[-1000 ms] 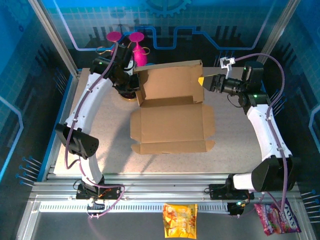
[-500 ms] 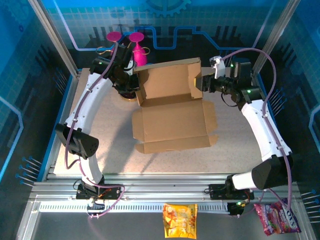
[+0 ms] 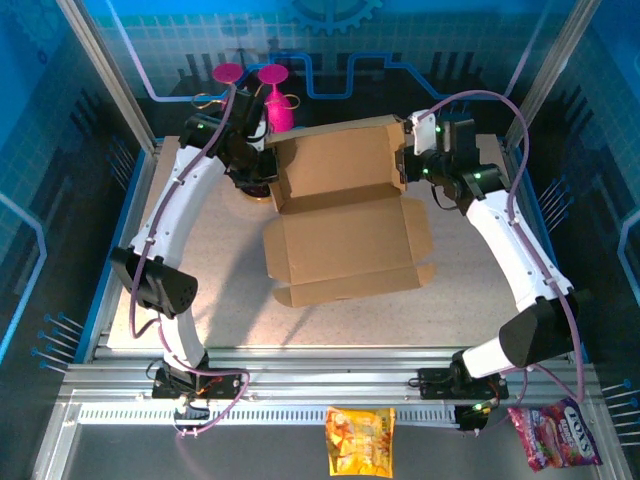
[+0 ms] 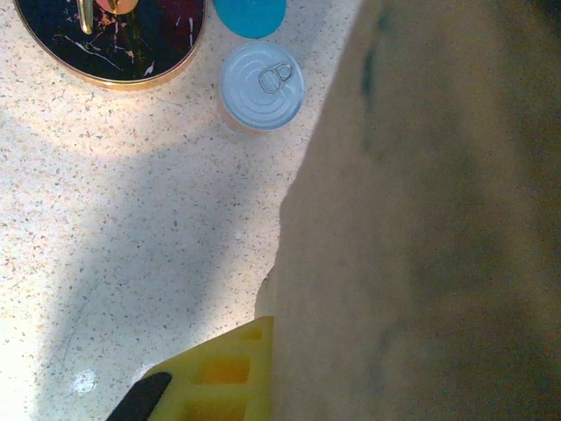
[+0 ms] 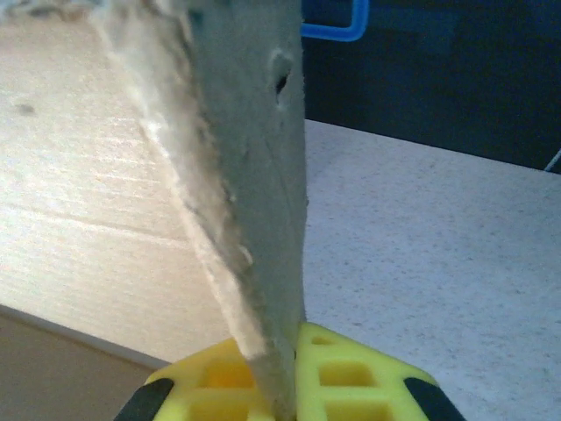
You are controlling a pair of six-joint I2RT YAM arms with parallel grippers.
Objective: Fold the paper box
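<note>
Since the frame a second earlier, the right end effector [image 3: 406,160] has been carried leftward from its place just off the paper box [image 3: 345,245] and has been closed on the right edge of the raised rear panel, in the upper middle of the top view. The box's base is held above the speckled surface [image 3: 200,270] at the centre of that frame with its side flaps spread out, and the rear panel is held up steeply from the far fold. In the right wrist view the cardboard edge is seen pinched between the two yellow fingers [image 5: 351,386] at the bottom of the frame. The left end effector [image 3: 268,168] is set at the panel's left edge, upper left of centre in the top view, and is clamped tight on the cardboard there. In the left wrist view one yellow finger [image 4: 219,381] is seen at the bottom against the cardboard, by which the right half is covered. A tin can [image 4: 261,86] with a ring pull is stood on the surface in the upper left of that view, near a dark gold-rimmed plate [image 4: 166,39].
</note>
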